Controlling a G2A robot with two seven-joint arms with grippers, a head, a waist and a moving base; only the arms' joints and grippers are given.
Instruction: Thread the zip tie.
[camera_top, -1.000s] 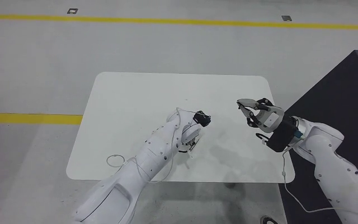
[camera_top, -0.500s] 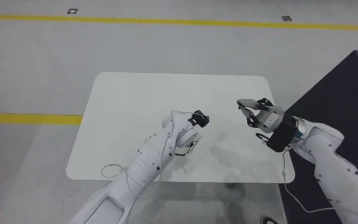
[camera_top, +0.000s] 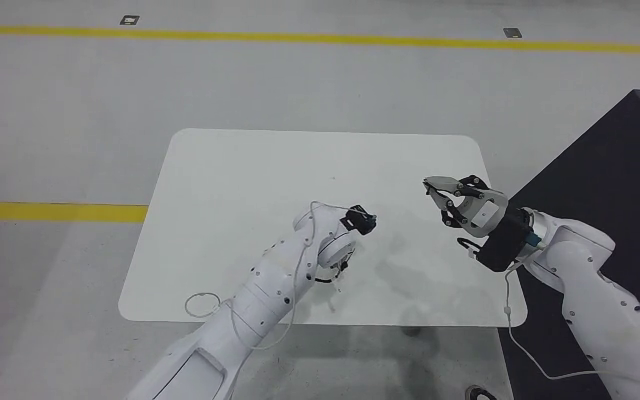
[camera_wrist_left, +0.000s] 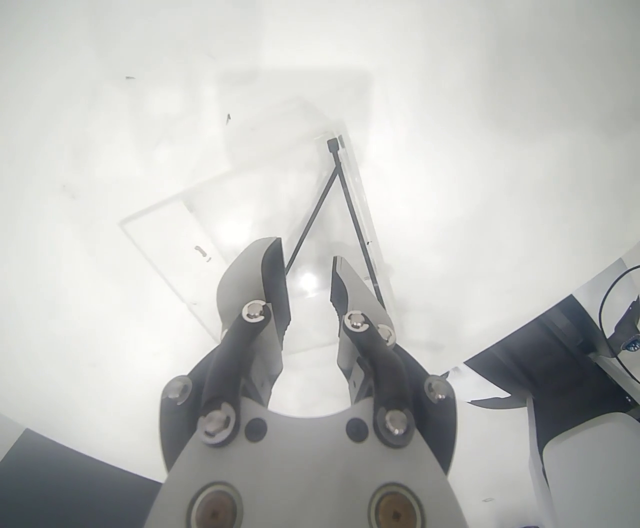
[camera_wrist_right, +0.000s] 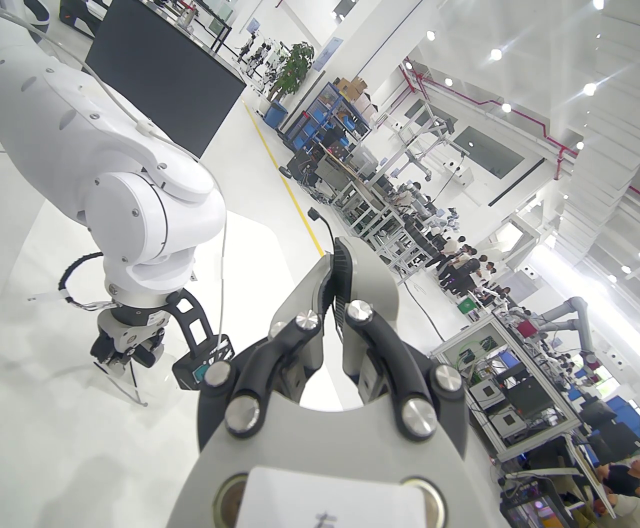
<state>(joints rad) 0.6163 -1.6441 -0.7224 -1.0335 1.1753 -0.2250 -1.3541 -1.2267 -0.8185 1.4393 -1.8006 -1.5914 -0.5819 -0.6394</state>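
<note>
We see most of the smooth white, round-cornered counter (camera_top: 250, 190) lying open toward its far and left edges, with both arms gathered over its near right part. Our left claw (camera_wrist_left: 306, 262) hangs with fingers apart over a clear plastic tray (camera_wrist_left: 170, 235) holding thin black zip ties (camera_wrist_left: 319, 200). Our right claw (camera_wrist_right: 334, 255), raised well apart from it, is clamped on a slim black zip tie (camera_wrist_right: 314, 214) whose head juts past its tips.

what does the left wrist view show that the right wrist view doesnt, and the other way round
Left wrist view: black zip ties lying in a V in a clear tray, under the open left tool. Right wrist view: the right tool shut on a zip tie, its head poking past the tips, and the left arm from the side. Both: the left tool and the white table.
</note>
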